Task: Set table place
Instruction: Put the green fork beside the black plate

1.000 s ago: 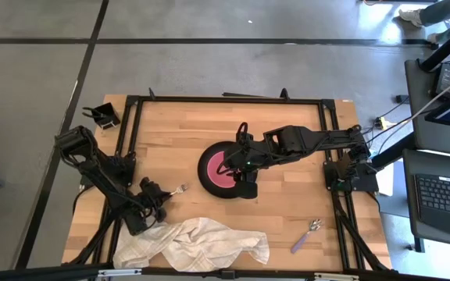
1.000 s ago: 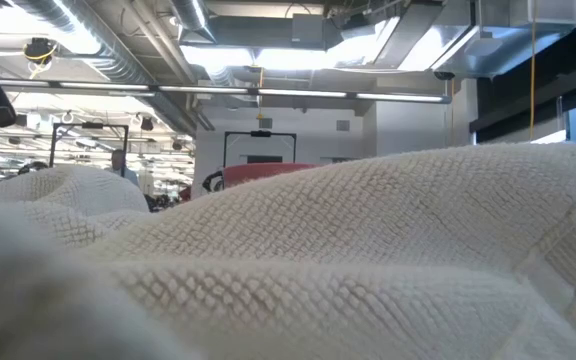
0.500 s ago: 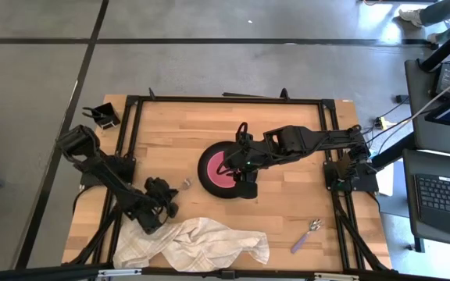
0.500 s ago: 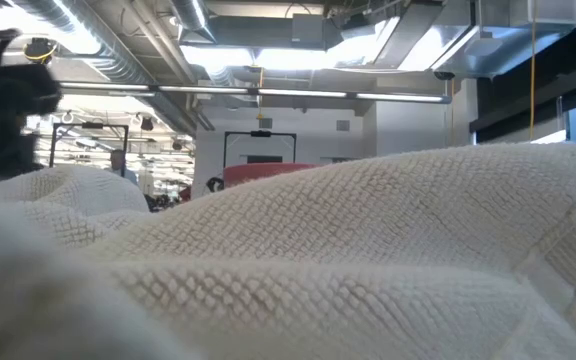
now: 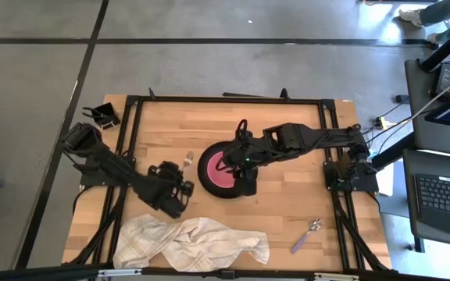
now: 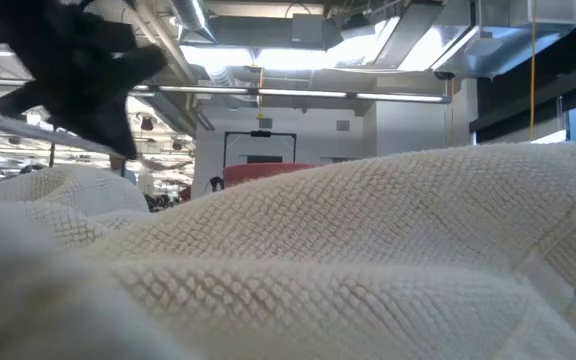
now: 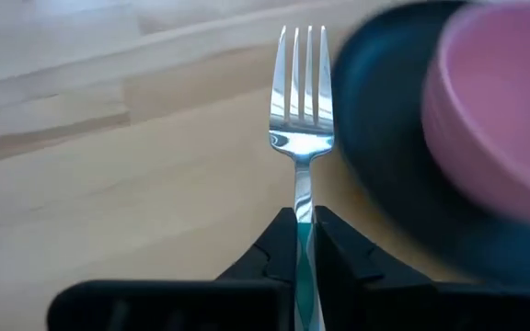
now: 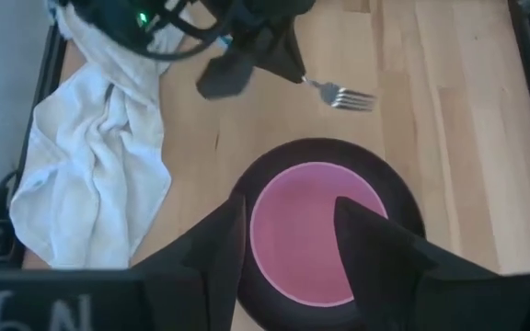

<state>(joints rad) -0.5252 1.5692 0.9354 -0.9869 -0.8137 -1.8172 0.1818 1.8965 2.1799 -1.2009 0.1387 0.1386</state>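
Observation:
The black plate (image 5: 209, 181) lies at the middle of the table (image 5: 287, 125) with the pink bowl (image 5: 219, 168) in it. My left gripper (image 5: 183, 172) is just left of the plate, shut on the silver fork (image 5: 189, 159), whose tines point toward the far edge. My right gripper (image 8: 290, 207) is open above the bowl (image 8: 311, 234), both fingers over it; I cannot tell whether it touches the bowl. The purple-handled spoon (image 5: 306, 236) lies near the near right corner. My left gripper pinches the fork's handle (image 7: 302, 241) between its two fingers (image 7: 339, 248). The fork runs on forward out of the fingers, in line with them, its tines (image 7: 302, 64) ahead. The fingers come from the near left side. The fork looks lifted clear of the table.
A crumpled white towel (image 5: 194, 242) lies along the near edge and fills the low view (image 6: 368, 260). A small black holder (image 5: 104, 117) sits off the far left corner. Bare wood shows to the left and right of the plate.
My left gripper has risen and gone from the towel toward the plate, to the right and far side, carrying the fork. The fork has turned so that its tines now point toward the far edge beside the plate. My right gripper stays over the bowl.

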